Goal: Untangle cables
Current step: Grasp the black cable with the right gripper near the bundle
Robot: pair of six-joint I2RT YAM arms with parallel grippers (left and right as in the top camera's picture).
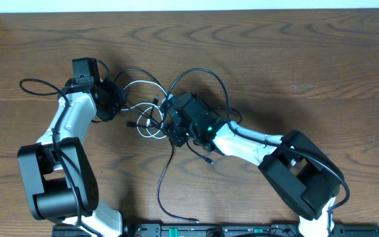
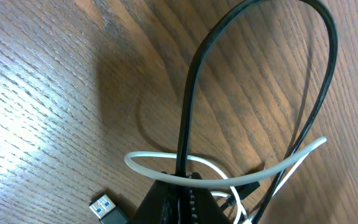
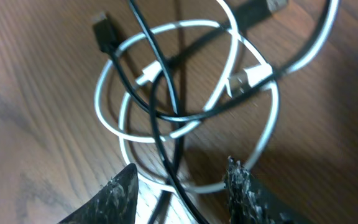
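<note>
The landmark is the tangle (image 1: 147, 115) of cords in the middle of the wooden table (image 1: 295, 46). The left gripper (image 1: 114, 100) sits at the tangle's left edge. Its fingers are pressed together, and the black cable (image 2: 191, 93) rises from between them in a tall loop, so it appears to be pinched there, though the wrist view cuts the fingertips off at the frame's bottom. A black USB plug (image 2: 107, 208) lies on the wood just left of those fingers.

Within the tangle, the white cable (image 3: 173, 25) lies in overlapping rings, with the black one threaded through and across them.

The right gripper (image 1: 175, 128) is at the tangle's right edge. Its fingers (image 3: 126, 193) stand partly apart, straddling a strand of each cord without clamping either. Right of the tangle, the right arm's own cable arches in a wide loop over it, and a loose tail of the black cord runs toward the near edge.
</note>
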